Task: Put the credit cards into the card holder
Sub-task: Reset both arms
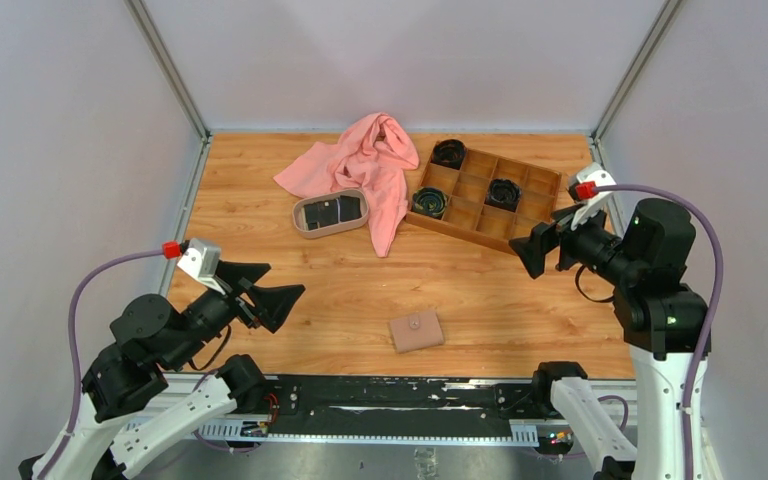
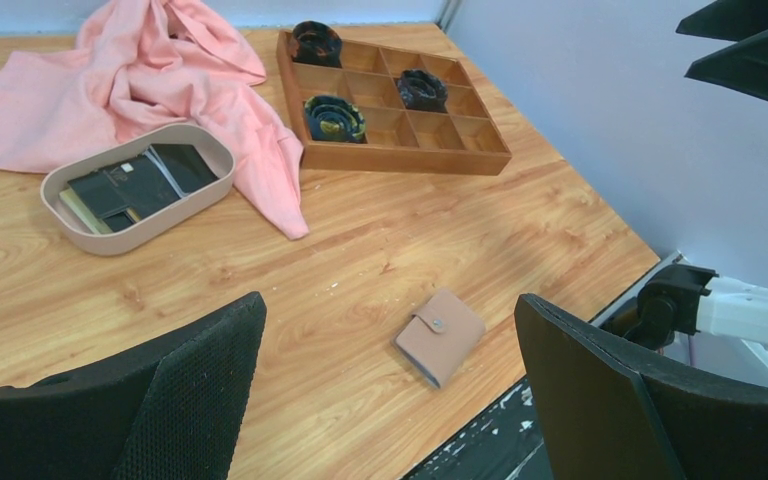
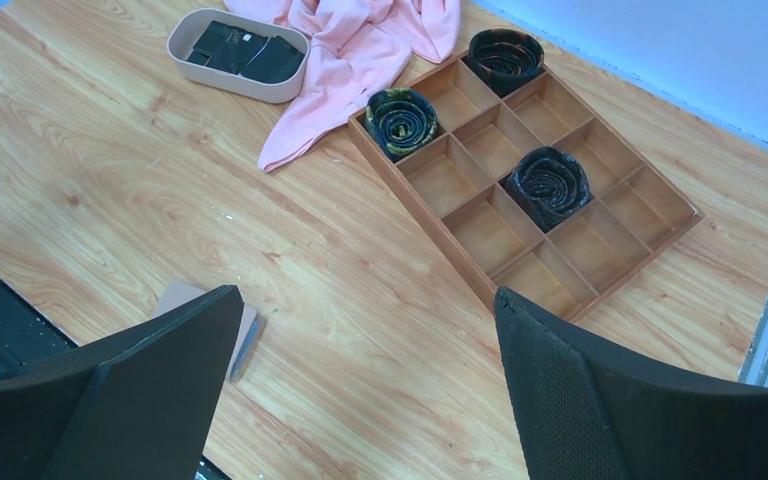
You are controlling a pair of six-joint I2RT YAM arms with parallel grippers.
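The card holder (image 1: 416,331) is seen lying shut and snapped on the tabletop (image 1: 520,300), near the front edge, between the two arms. The credit cards (image 1: 330,211) are kept in the oval tray (image 2: 130,238) farther back, just beside the pink cloth (image 1: 360,165). The left claw (image 1: 285,280) is held wide with nothing in it, and so is the right claw (image 1: 532,252). The card holder probably has to be opened first. It should be pinned down by one claw while the flap is lifted at the snap, so it is not pushed away.
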